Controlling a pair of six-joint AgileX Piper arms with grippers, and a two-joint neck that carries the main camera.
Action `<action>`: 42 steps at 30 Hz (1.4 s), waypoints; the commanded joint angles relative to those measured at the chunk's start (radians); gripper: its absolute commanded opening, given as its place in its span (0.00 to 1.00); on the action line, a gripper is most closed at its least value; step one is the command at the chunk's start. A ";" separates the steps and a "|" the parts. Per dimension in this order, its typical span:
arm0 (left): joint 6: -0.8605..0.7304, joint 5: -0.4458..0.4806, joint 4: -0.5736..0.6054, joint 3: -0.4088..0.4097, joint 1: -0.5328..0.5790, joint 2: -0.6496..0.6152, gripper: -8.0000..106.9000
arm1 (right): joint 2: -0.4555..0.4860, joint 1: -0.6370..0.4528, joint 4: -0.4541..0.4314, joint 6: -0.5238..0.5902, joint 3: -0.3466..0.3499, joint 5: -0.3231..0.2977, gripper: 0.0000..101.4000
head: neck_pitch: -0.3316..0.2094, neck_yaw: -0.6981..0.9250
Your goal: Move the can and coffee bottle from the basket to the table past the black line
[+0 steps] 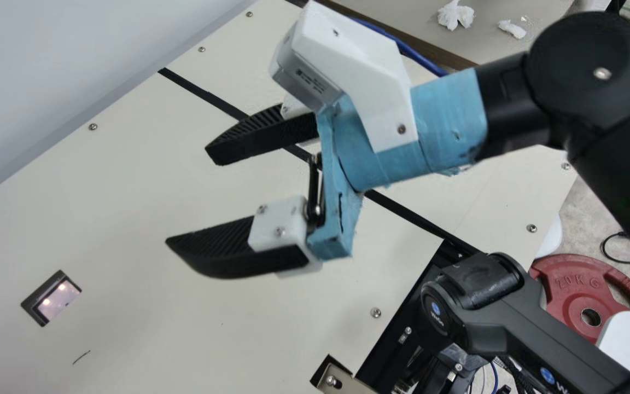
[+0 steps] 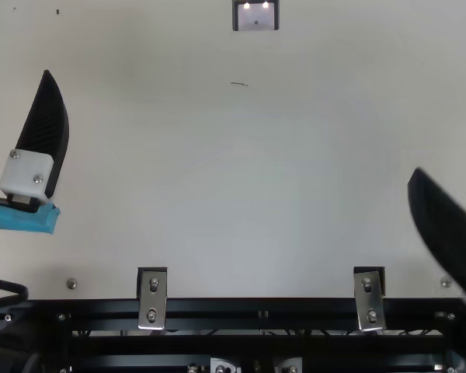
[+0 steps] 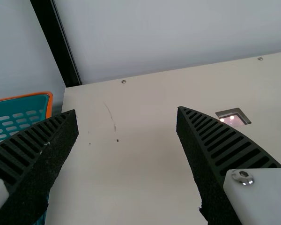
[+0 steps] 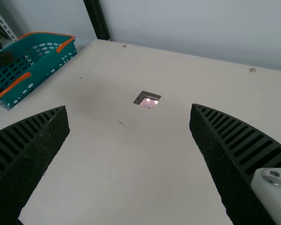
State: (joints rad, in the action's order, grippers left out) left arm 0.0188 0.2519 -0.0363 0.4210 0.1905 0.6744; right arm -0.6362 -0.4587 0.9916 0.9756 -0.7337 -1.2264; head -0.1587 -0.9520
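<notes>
The right claw (image 1: 192, 196) gapes above the table (image 1: 101, 208), a teal basket (image 4: 46, 70) alongside.

Teal perforated basket (image 4: 46, 70) with orange handles, upright beside the cream table (image 1: 129, 219), black line (image 1: 200, 93) running across it

Left hand (image 2: 45, 140): fingers apart | teal basket (image 3: 48, 101) beside cream table (image 3: 131, 159)

A black arm (image 1: 588, 93) has blue wrapping (image 1: 446, 120), an angular white housing (image 1: 359, 71) and an end effector (image 1: 188, 197) with ribbed black fingers (image 1: 222, 251).
</notes>
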 commanded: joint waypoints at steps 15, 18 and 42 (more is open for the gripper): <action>0.000 0.000 0.000 0.000 0.000 0.000 0.85 | 0.032 0.046 -0.030 -0.109 -0.021 0.032 1.00 | -0.026 -0.025; 0.000 0.000 0.000 0.000 0.000 0.000 0.85 | 0.012 0.061 0.006 -0.133 -0.028 0.057 1.00 | -0.026 -0.025; 0.000 0.000 0.000 0.000 0.000 0.000 0.85 | -0.054 0.186 0.082 -0.206 -0.041 0.005 1.00 | -0.026 -0.025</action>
State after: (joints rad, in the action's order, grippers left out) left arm 0.0188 0.2519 -0.0363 0.4210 0.1905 0.6744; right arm -0.6899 -0.2725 1.0735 0.7694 -0.7749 -1.2221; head -0.1587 -0.9571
